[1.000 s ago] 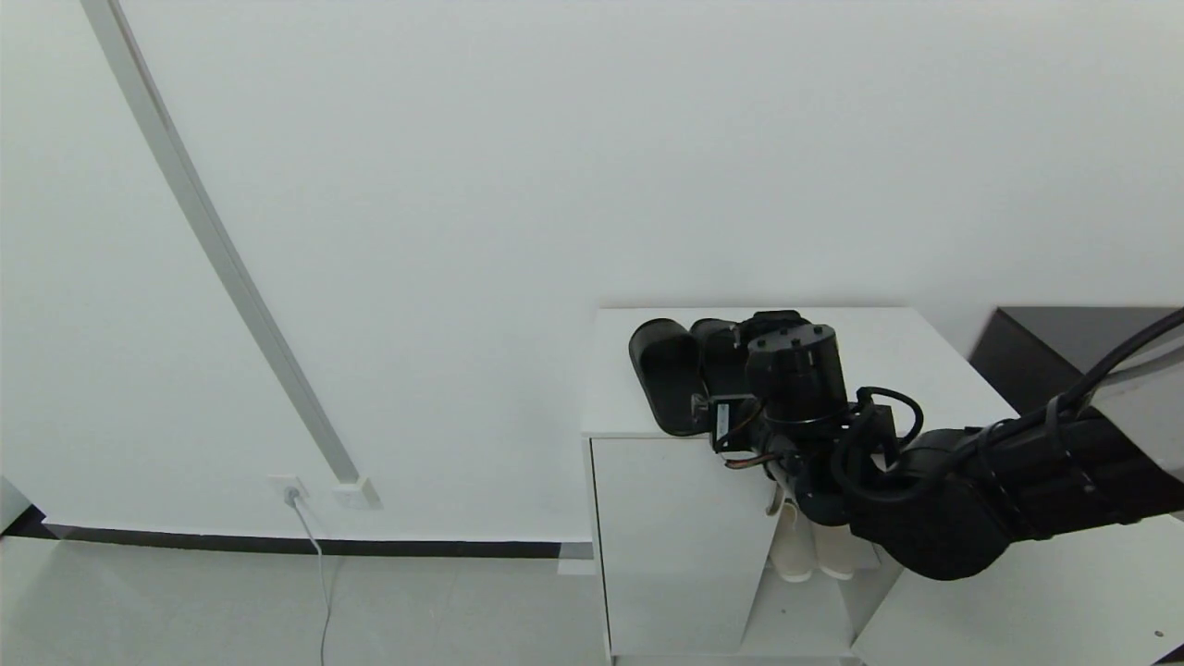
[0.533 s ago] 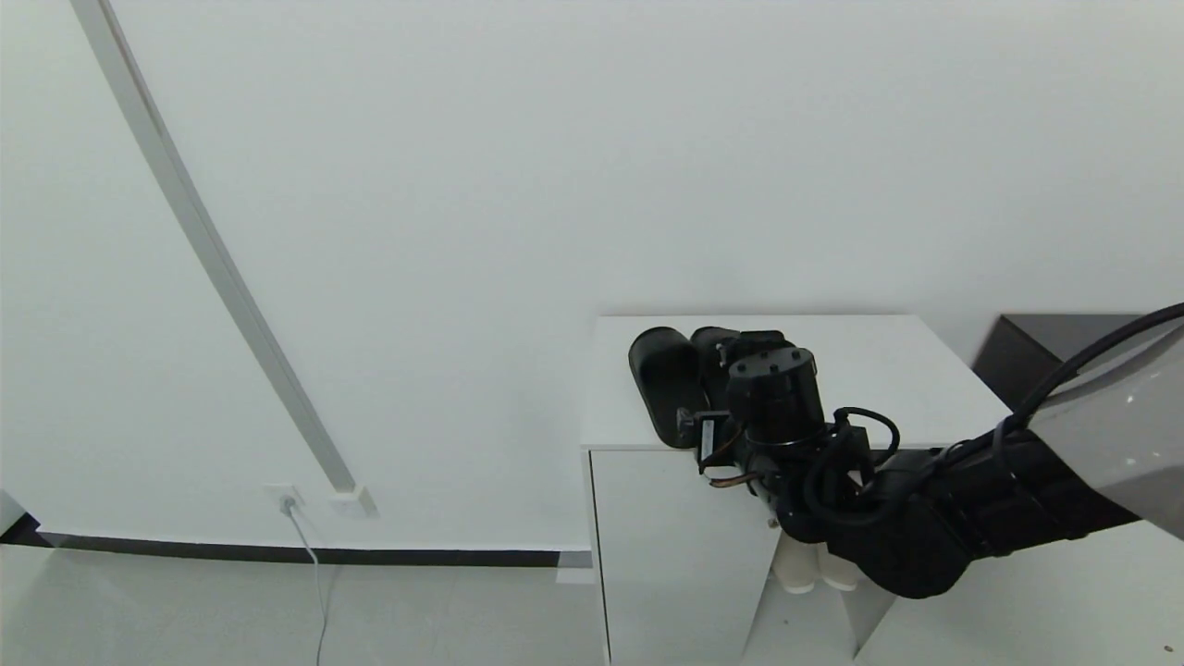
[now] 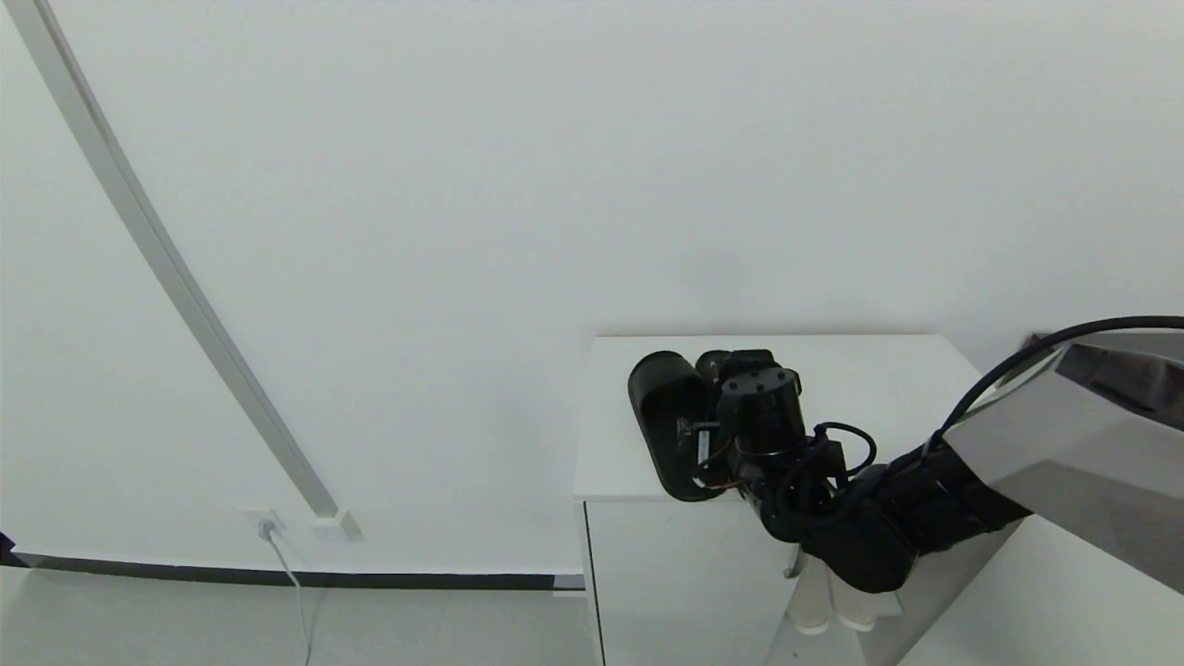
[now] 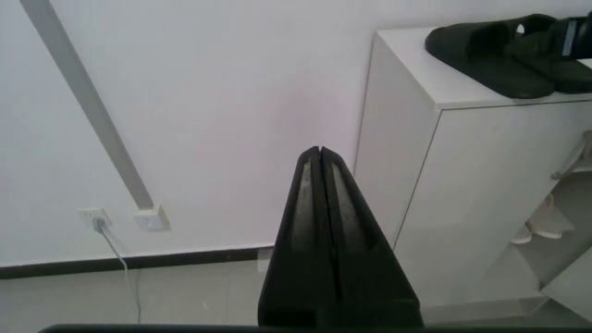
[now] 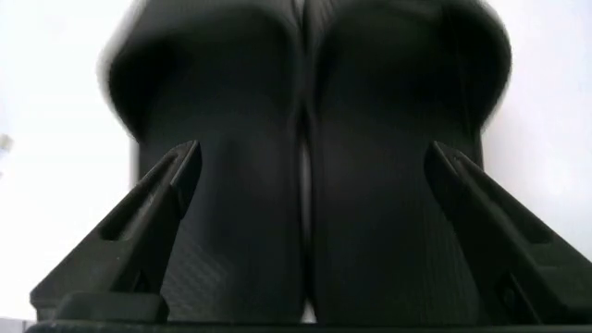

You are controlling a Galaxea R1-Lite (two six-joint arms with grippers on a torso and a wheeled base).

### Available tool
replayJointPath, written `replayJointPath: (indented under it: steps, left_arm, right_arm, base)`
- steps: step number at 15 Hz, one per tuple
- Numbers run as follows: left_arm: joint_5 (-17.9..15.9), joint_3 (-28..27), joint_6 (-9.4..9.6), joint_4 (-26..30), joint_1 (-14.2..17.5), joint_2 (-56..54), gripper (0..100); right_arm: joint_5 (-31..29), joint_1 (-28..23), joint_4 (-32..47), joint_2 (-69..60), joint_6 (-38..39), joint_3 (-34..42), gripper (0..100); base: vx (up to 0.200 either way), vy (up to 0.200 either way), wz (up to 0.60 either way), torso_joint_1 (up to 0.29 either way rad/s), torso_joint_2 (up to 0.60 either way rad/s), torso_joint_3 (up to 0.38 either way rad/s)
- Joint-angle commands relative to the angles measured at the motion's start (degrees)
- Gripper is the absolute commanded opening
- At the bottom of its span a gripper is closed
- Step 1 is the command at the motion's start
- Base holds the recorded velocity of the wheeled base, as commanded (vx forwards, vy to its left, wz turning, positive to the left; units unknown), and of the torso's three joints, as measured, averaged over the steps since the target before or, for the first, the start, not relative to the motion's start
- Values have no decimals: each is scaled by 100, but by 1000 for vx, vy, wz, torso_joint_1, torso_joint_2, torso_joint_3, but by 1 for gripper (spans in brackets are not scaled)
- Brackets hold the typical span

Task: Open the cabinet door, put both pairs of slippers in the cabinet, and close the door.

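Head view showed a white cabinet (image 3: pixel 675 583) standing against a white wall (image 3: pixel 462 185). A pair of black slippers (image 3: pixel 661 425) lay side by side on the cabinet's top, close to its front left corner and reaching the front edge. The right arm (image 3: pixel 860 527) lay across the cabinet's top from the cabinet's right side, with its wrist over the slippers.

In the right wrist view, the right claw (image 5: pixel 305 245) was spread wide, with one finger (image 5: pixel 139 250) on each outer side of the pair and both slippers between them. Whether the fingers touched the slippers could not be told.

The cabinet's right half stood open, its door (image 3: pixel 1073 610) swung outward. A pair of white slippers (image 3: pixel 832 610) sat inside that half.

The left claw (image 4: pixel 321 213) was closed on nothing. It hung well to the left of the cabinet, slightly higher than the cabinet's top.
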Motion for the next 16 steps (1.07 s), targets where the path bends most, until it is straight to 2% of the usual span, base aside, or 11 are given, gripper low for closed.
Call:
replayJointPath:
  steps: [1,5,10,11,16]
  left_arm:
    - [0,1,2,4,-1,7,0]
    - [0,1,2,4,-1,7,0]
    - [0,1,2,4,-1,7,0]
    - [0,1,2,4,-1,7,0]
    - [0,1,2,4,-1,7,0]
  right_arm:
    - [17,-142,-24,265,-34,-200,100]
    - [113,-388,-209,845,-368,-974,100]
    - [465,-493,-639,1197,-772,-1229,100]
    - [474,-502,-718,1249,-878,-1264,0]
    - [500,-555,-727,1364,-904,-1440,0]
  base:
    - [0,0,0,0,0,0]
    - [0,0,0,0,0,0]
    - [0,0,0,0,0,0]
    - [0,0,0,0,0,0]
    - [0,0,0,0,0,0]
